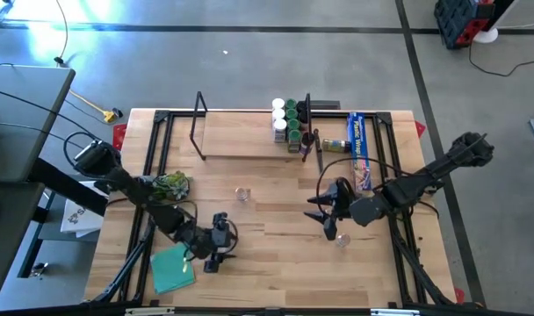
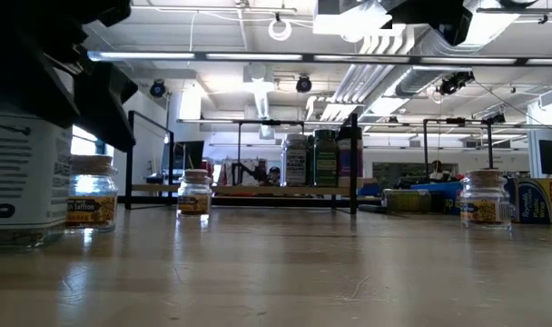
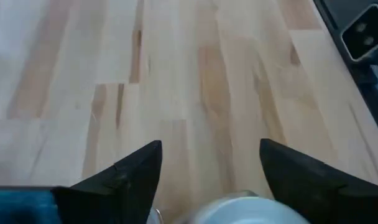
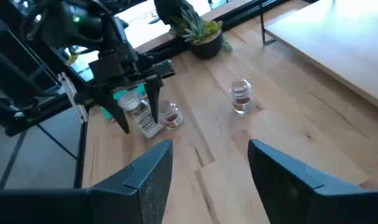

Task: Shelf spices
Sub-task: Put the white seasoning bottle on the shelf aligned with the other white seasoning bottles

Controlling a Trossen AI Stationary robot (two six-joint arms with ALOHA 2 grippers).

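The shelf (image 1: pixel 241 136) stands at the table's far side with several spices jars (image 1: pixel 289 123) at its right end. Loose jars stand on the table: one mid-table (image 1: pixel 242 194), one with red contents (image 4: pixel 170 116), one by my right gripper (image 1: pixel 342 239). My left gripper (image 4: pixel 141 124) is open near the front left, its fingers on either side of a white-lidded jar (image 3: pixel 239 211) that stands upright on the table. My right gripper (image 4: pixel 211 146) hovers open right of centre with nothing between its fingers. My left gripper comes slanting down from the table's left, with one finger (image 4: pixel 155 106) on each side of the white-lidded jar (image 4: pixel 145 127). Whether the fingers touch the jar, I cannot tell.
A blue wrap box (image 1: pixel 359 149) lies right of the shelf, with a small yellow-labelled item (image 1: pixel 335 146) beside it. A green plant (image 1: pixel 170 184) sits at the left, a teal flat item (image 1: pixel 172 268) at the front left. Bare wood lies between the two arms.
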